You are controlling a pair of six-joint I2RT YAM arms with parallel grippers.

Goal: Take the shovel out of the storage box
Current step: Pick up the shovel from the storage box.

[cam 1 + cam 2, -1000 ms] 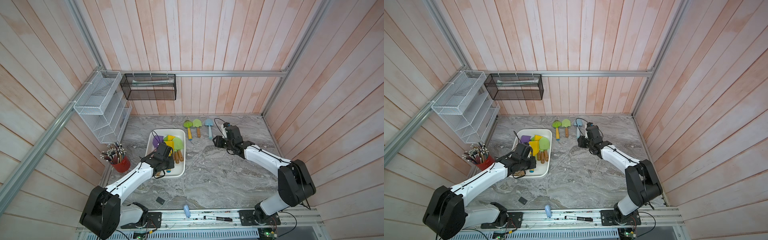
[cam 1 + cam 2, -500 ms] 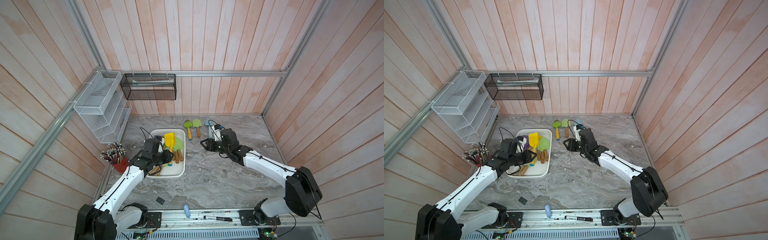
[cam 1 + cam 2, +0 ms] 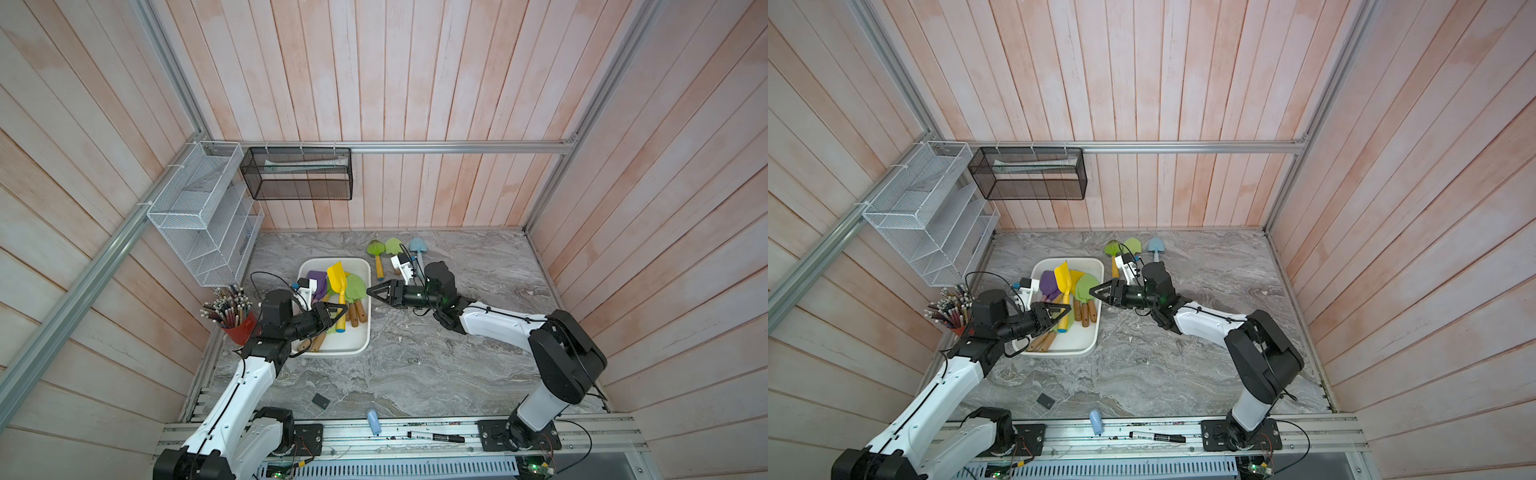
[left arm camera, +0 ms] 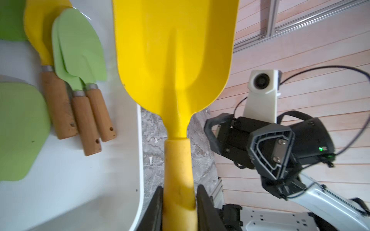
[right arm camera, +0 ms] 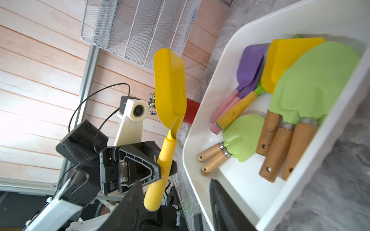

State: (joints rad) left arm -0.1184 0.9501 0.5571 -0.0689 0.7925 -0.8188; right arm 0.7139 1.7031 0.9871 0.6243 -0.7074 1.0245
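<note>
Both top views: left gripper (image 3: pixel 341 311) clamped on yellow shovel (image 3: pixel 336 274) by its handle, held up over storage box (image 3: pixel 332 352) left of centre, blade pointing far. Just right of box rim: right gripper (image 3: pixel 370 292), empty. Left wrist: fingers (image 4: pixel 154 212) pinch handle on both sides. Right wrist: right jaws partway apart w/ nothing btwn; other shovels (image 5: pixel 312 84) lie in box.
</note>
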